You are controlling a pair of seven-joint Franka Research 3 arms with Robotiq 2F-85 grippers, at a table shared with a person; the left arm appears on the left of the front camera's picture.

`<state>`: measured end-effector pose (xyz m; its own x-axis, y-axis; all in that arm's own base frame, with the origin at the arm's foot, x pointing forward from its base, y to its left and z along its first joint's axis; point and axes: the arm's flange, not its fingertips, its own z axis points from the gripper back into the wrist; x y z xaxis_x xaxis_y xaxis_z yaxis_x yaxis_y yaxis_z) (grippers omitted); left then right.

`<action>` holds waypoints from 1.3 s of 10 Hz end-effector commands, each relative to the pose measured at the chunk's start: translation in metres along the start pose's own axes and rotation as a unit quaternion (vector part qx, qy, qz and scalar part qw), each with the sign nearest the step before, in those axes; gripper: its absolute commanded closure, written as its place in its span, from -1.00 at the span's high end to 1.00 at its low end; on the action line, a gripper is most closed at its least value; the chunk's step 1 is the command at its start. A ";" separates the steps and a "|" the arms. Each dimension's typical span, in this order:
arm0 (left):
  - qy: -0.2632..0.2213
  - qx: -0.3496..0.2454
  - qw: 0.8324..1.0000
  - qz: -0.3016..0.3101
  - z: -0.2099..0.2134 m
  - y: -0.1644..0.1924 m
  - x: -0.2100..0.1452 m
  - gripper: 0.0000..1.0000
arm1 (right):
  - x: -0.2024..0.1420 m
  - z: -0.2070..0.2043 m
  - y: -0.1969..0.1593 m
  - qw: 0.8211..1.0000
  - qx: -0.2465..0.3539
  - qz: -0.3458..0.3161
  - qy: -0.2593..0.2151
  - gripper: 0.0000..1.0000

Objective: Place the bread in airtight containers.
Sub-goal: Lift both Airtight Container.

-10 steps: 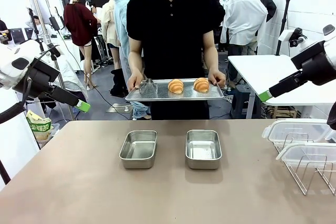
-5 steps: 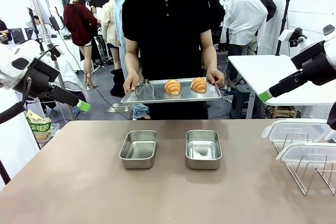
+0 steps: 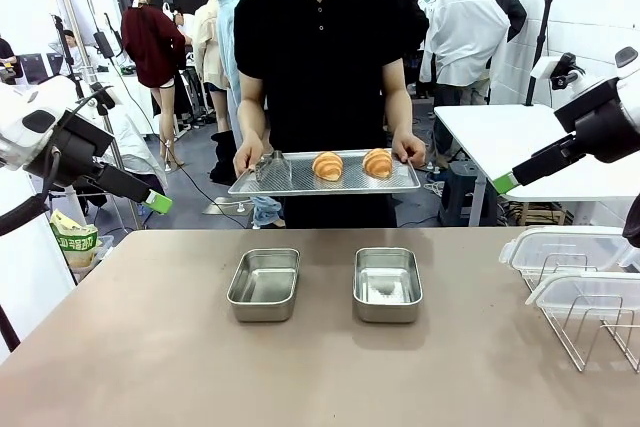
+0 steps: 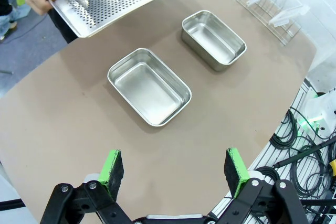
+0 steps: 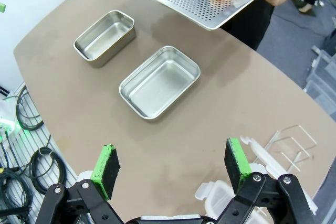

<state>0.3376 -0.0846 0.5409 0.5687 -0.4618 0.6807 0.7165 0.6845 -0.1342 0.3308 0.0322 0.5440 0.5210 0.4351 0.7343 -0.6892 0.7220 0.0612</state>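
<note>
A person in a black shirt holds a flat perforated metal tray (image 3: 300, 179) level, the person's hands (image 3: 250, 158) gripping its two short ends. It hangs just over the far edge of the brown table (image 3: 150, 347).

One golden-brown, ridged, crescent-shaped croissant (image 3: 327, 166) lies at the tray's middle. A second croissant (image 3: 377, 162) lies just beside it, toward the tray's right end. Each seems to have its long axis across the tray's short width, so its tips point toward and away from the robot. A pair of shiny metal tongs (image 3: 272, 169) rests at the tray's left end.

On the robot's side of the tray, two small rectangular stainless-steel tubs with rounded corners sit empty on the table, side by side and apart. The left tub (image 3: 264, 285) is in line with the tongs and the right tub (image 3: 387, 285) with the second croissant. Their long axes run parallel, pointing at the tray and square to its long edge.

Translucent white plastic lids (image 3: 565, 247) lean in a wire rack (image 3: 590, 332), well off the tray's right end.

The left gripper (image 4: 174, 165) hangs in the air beyond the tray's left end, its green pads spread wide with nothing between them. The right gripper (image 5: 170, 162) is raised beyond the tray's right end, likewise spread wide and empty.
</note>
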 end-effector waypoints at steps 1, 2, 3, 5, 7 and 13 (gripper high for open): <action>0.001 -0.001 1.000 -0.005 0.002 0.001 -0.001 1.00 | 0.001 -0.001 0.001 1.000 0.007 0.000 -0.005 1.00; 0.001 -0.001 1.000 -0.005 0.002 0.001 -0.001 1.00 | 0.001 -0.001 0.001 1.000 0.007 0.000 -0.005 1.00; 0.001 -0.001 1.000 -0.005 0.002 0.001 -0.001 1.00 | 0.001 -0.001 0.001 1.000 0.007 0.000 -0.005 1.00; 0.001 -0.001 1.000 -0.005 0.002 0.001 -0.001 1.00 | 0.001 -0.001 0.001 1.000 0.007 0.000 -0.005 1.00; 0.001 -0.001 1.000 -0.005 0.002 0.001 -0.001 1.00 | 0.001 -0.001 0.001 1.000 0.007 0.000 -0.005 1.00; 0.001 -0.001 1.000 -0.005 0.002 0.001 -0.001 1.00 | 0.000 0.000 0.000 1.000 0.000 0.000 0.000 1.00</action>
<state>0.3375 -0.0846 0.5409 0.5687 -0.4619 0.6806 0.7166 0.6845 -0.1343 0.3308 0.0317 0.5441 0.5215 0.4348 0.7342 -0.6879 0.7233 0.0603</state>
